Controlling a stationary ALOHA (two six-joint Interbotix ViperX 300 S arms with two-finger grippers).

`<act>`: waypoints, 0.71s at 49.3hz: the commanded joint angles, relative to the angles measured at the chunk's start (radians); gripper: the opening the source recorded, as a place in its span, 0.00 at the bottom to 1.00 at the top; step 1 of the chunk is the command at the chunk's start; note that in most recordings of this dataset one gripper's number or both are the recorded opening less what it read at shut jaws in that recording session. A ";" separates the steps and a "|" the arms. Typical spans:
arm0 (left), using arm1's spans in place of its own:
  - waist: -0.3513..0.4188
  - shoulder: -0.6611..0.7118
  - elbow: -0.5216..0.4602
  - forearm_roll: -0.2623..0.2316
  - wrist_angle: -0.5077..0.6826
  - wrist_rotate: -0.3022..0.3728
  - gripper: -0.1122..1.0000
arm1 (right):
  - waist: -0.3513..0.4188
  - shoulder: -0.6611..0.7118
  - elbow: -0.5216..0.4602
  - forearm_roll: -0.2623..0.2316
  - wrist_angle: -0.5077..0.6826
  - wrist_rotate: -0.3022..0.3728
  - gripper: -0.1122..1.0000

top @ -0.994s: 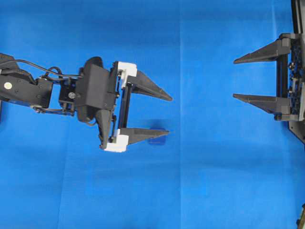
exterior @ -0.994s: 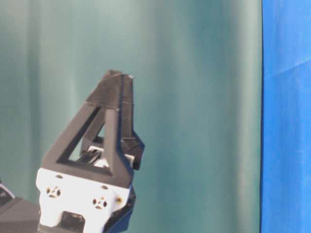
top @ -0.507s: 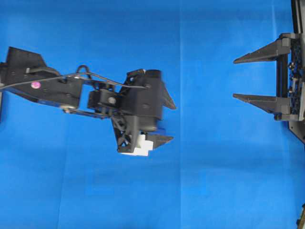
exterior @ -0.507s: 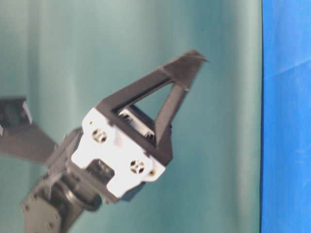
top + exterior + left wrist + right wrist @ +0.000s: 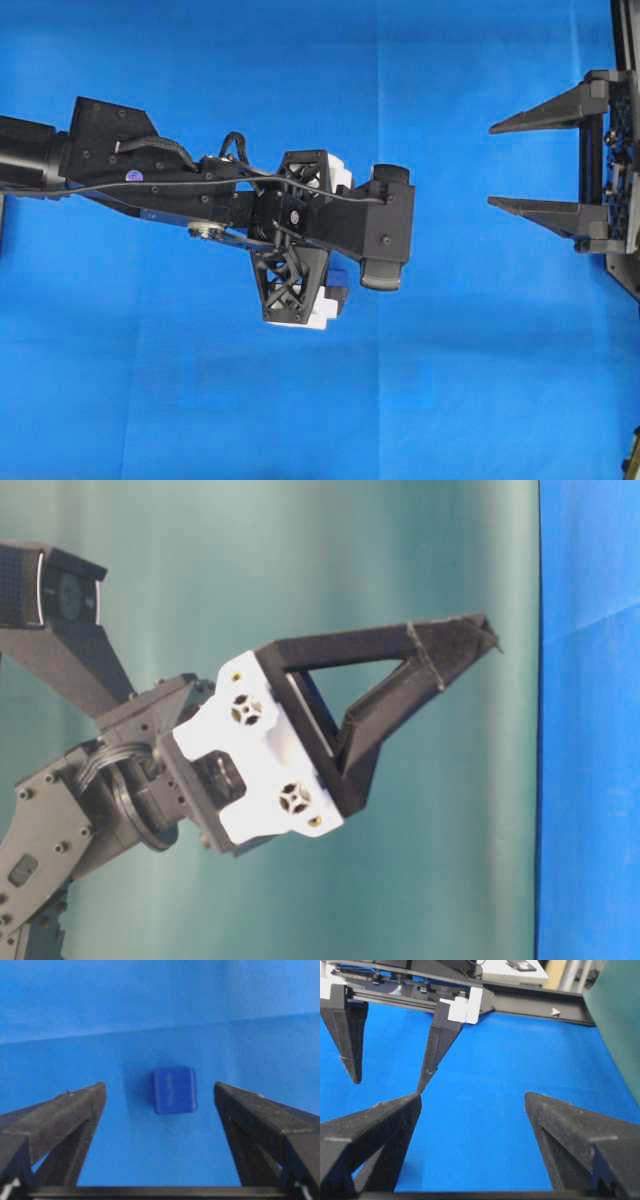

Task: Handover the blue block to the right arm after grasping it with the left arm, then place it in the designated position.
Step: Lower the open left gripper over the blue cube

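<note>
In the overhead view the left gripper (image 5: 335, 240) was tipped down over the cloth (image 5: 200, 400) near the middle, its body hiding most of what lay beneath; only a corner of the blue block (image 5: 339, 277) showed beside the white bracket (image 5: 322, 310). The right gripper (image 5: 520, 165) waited at the far right edge, fingers wide apart and empty, well apart from the block.

In the table-level view one finger (image 5: 400, 680) of the left gripper slanted toward the cloth at the right; the block was not visible there.

In the left wrist view the block (image 5: 174, 1090) sat flat on the cloth, between the two spread fingers (image 5: 65, 1115) and touching neither, a little beyond their tips.

In the right wrist view the right gripper's own fingers (image 5: 375, 1130) stood apart with nothing between them, and the left gripper's two fingertips (image 5: 432, 1057) pointed down at the cloth further off.

The step in hand looked like the approach for the first grasp. The next move probably called for lowering until the fingers flanked the block, then closing squarely on its sides.
</note>
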 commanded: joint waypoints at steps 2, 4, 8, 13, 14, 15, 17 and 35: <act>-0.002 -0.020 -0.028 0.003 0.002 0.000 0.92 | -0.003 0.006 -0.028 0.000 -0.008 0.000 0.97; -0.002 -0.020 -0.028 0.002 0.002 0.000 0.92 | -0.002 0.006 -0.028 0.000 -0.008 0.000 0.97; -0.002 -0.020 -0.028 0.003 0.003 0.000 0.92 | -0.002 0.006 -0.028 0.000 -0.008 0.000 0.97; -0.002 -0.020 -0.028 0.002 0.005 0.000 0.92 | -0.002 0.006 -0.029 0.000 -0.008 0.000 0.97; -0.002 -0.020 -0.028 0.002 0.003 0.000 0.92 | -0.002 0.006 -0.029 0.000 -0.008 0.000 0.97; -0.002 -0.020 -0.028 0.003 0.005 0.000 0.92 | -0.003 0.006 -0.029 0.000 -0.008 0.000 0.97; -0.002 -0.020 -0.028 0.003 0.005 0.000 0.92 | -0.003 0.006 -0.029 0.000 -0.008 0.000 0.97; -0.009 -0.015 -0.028 0.002 0.005 0.000 0.92 | -0.002 0.006 -0.029 0.000 -0.008 0.000 0.97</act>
